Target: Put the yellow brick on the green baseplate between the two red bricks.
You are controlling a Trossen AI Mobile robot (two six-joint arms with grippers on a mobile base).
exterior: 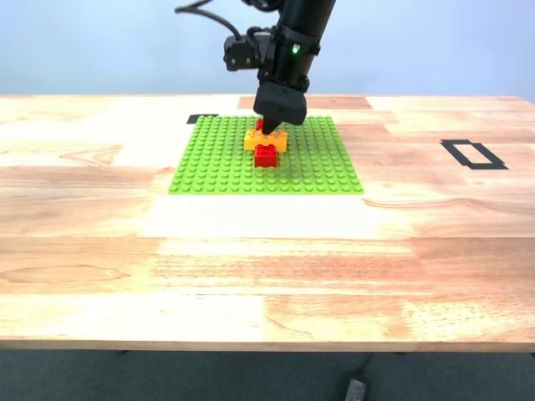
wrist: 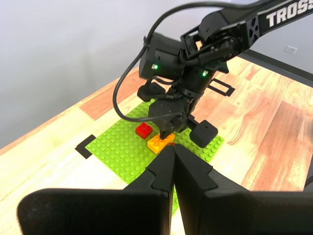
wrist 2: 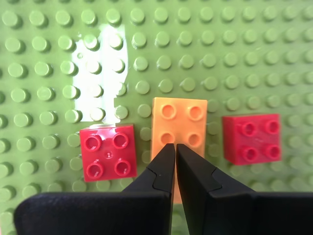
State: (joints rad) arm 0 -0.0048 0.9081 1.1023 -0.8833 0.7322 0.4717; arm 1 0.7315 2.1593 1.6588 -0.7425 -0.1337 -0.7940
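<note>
My second tool (wrist 2: 175,147), tips pressed together, pushes down on the yellow brick (wrist 2: 179,125) sitting between the two red bricks (wrist 2: 107,152) on the green baseplate (wrist 2: 244,58), probably to seat it. My first tool (wrist: 173,148) hangs away, tips together.

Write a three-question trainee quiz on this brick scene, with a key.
1. True or false: the yellow brick sits on the green baseplate between the two red bricks.
2. My second gripper is: A) wide open, B) shut above the yellow brick.
3. Fill in: my first gripper is shut and holds ____.

Key: 1 true; 2 B; 3 nothing.
</note>
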